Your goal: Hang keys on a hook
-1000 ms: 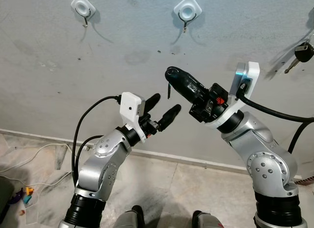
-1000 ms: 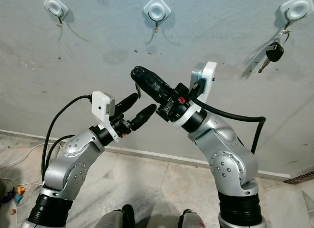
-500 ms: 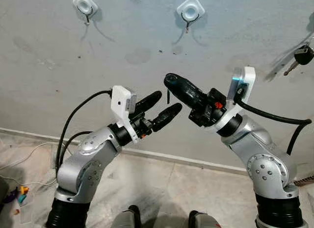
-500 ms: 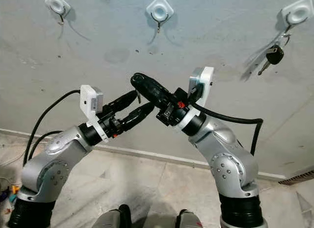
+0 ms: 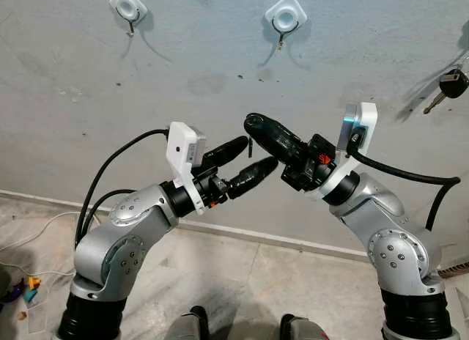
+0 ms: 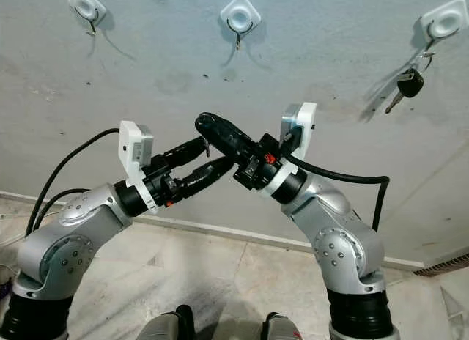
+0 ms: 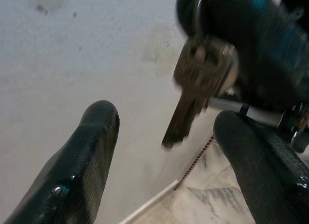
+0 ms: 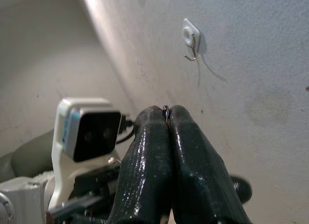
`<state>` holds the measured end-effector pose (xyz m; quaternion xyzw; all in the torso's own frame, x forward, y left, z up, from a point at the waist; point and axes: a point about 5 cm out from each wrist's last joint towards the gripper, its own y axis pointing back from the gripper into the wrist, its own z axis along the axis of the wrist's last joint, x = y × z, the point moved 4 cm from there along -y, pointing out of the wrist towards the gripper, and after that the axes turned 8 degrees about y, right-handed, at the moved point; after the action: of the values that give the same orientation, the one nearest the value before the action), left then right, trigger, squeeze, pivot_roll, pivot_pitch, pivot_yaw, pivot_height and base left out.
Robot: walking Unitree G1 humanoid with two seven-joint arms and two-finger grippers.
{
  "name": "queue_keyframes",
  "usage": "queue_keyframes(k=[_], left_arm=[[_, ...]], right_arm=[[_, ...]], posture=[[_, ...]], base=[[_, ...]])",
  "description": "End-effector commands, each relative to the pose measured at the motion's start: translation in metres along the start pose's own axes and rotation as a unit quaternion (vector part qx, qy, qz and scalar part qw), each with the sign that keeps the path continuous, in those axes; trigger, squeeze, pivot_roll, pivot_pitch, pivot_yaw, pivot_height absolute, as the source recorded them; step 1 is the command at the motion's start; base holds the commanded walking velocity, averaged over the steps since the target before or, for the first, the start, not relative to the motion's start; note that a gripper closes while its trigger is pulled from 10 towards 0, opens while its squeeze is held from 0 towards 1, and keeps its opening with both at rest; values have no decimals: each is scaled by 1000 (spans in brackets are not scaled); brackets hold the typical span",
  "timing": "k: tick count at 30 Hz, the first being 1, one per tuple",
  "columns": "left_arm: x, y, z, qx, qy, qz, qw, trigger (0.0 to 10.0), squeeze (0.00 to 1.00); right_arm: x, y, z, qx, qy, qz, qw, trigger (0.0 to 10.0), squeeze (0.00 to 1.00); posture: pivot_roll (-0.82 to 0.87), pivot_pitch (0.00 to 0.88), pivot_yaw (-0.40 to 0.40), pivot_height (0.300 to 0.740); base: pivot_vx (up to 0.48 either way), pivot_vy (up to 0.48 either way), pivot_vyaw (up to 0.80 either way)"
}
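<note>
Wall [image 5: 88, 98]: behind both arms; carries three hooks in a row
Left hook [image 5: 127, 6]: above the left arm
Middle hook [image 5: 283, 19]: above the right gripper [image 5: 253, 124]
Right hook [image 6: 440, 26]: far right; a hung key [image 6: 407, 83] dangles below it
Key [image 7: 195, 89]: hangs beneath the right gripper's tips; between the left gripper [image 7: 169, 137] fingers, touching neither
Floor [image 5: 242, 281]: below the arms, meeting the wall's foot

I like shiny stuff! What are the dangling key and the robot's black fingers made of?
The key looks like dull brownish metal, maybe brass, though it is blurred. The fingers of the right end effector look like glossy black rubber or plastic, with wet-looking highlights.
</note>
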<state>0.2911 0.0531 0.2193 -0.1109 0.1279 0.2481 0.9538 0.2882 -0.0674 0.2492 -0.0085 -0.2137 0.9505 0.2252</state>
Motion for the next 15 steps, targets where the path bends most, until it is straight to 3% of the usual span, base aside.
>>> queue_keyframes(k=[1, 15], left_arm=[[-4, 1, 0, 9, -10, -13, 1000, 10000, 0], [13, 5, -13, 18, -10, 5, 1000, 10000, 0]], right_arm=[[5, -1, -3, 5, -3, 13, 1000, 10000, 0], [8, 0, -1, 7, -11, 30, 999, 10000, 0]], posture=[[-11, 212, 59, 740], [-24, 205, 51, 740]], base=[[0, 0, 0], [0, 0, 0]])
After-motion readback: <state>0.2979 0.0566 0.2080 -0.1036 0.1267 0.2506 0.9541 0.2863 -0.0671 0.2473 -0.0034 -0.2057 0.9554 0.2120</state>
